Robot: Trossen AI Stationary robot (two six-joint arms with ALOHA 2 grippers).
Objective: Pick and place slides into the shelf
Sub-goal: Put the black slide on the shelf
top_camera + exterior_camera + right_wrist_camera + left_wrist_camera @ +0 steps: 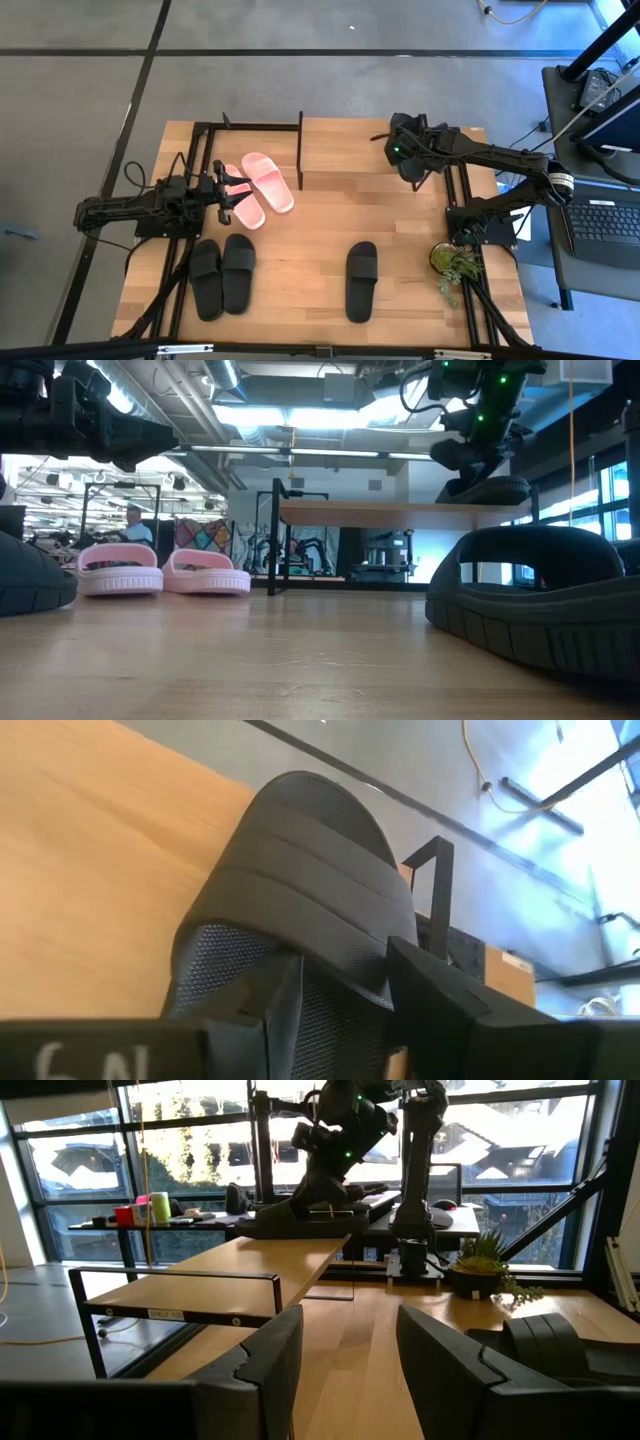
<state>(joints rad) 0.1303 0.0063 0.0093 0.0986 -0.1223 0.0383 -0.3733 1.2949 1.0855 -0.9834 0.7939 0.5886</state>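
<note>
My right gripper (404, 158) is at the right end of the shelf (360, 150), shut on a black slide (492, 490) that lies on the shelf's wooden top (380, 512). My left gripper (228, 190) is open and hovers above the pink pair (268, 181), touching nothing; its fingers (262, 1370) point level toward the shelf (230, 1270). The pink slides (120, 570) rest sole-down on the table. A black pair (222, 276) and a single black slide (361, 280) lie flat near the near edge. My right gripper (345, 1010) holds the black slide at the rear edge of its wide strap (320, 945). One finger (272, 1005) is over the textured footbed and the other finger (440, 1000) is along the slide's outer side. It comes from above, and the slide's sole lies on the shelf top.
A small potted plant (452, 262) stands near the right arm's base. Black frame bars (300, 150) rise at the shelf's left end and along the table's far left. Open tabletop lies between the shelf and the black slides.
</note>
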